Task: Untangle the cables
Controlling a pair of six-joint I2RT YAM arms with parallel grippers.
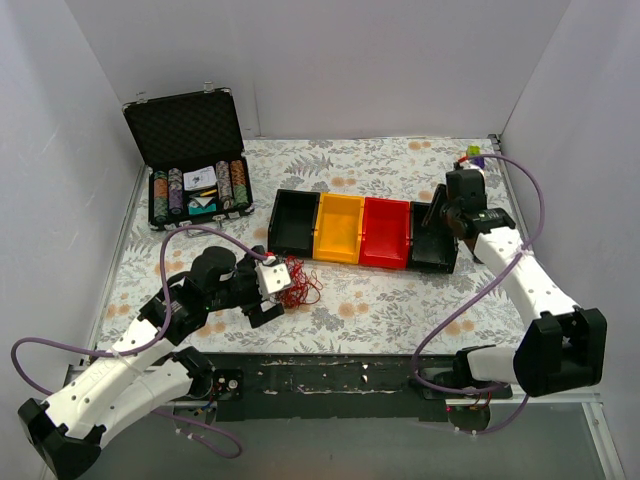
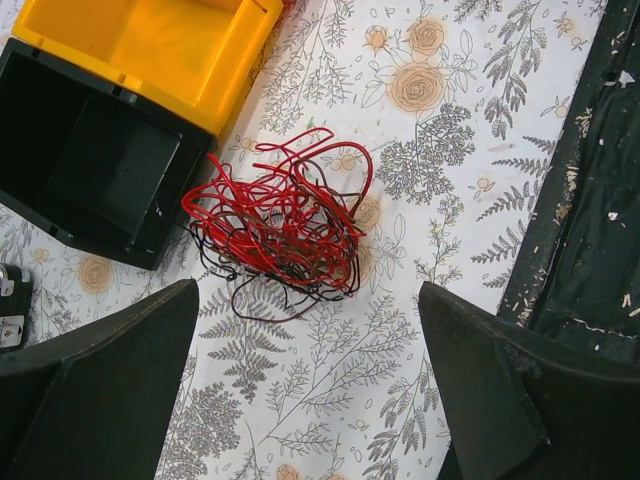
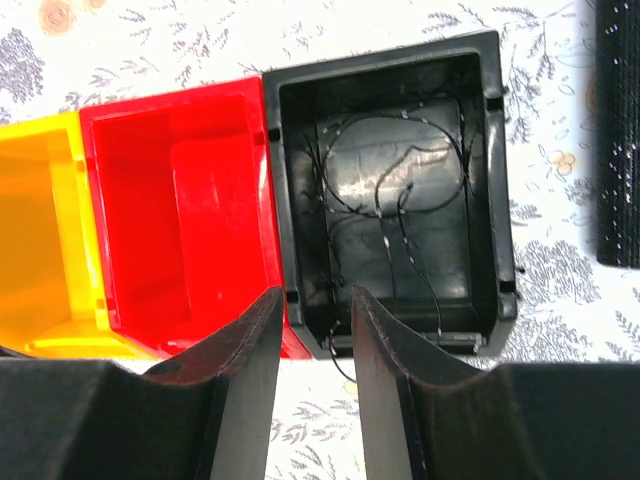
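Flowered cloth covers the table, and the job on it is, by my reading, about pulling one strand out of the bunch at a time.

The left arm reaches low from the near left corner, its elbow folded and its wrist tipped down. The right arm stretches to the far right, with its wrist bent down over the end of a row of four bins.

The left gripper hangs over the cloth with its jaws wide apart and nothing between them. The cables lie as one red knot with a few dark strands, just beyond its fingertips and just beside the near corner of the left black bin.

The right gripper stands over the near wall of the right black bin. Its jaws are parted by a narrow gap. I cannot tell whether a thin dark strand by that wall touches a finger.

A few loose dark wires lie curled on that bin's floor.

To do the pick well, the left jaws should come down on an outlying loop at the knot's edge, not on its dense middle. They should close on a single strand and draw it out slowly and low, so the rest stays on the cloth. The right arm is well apart from the knot and would have to come across to pin it.
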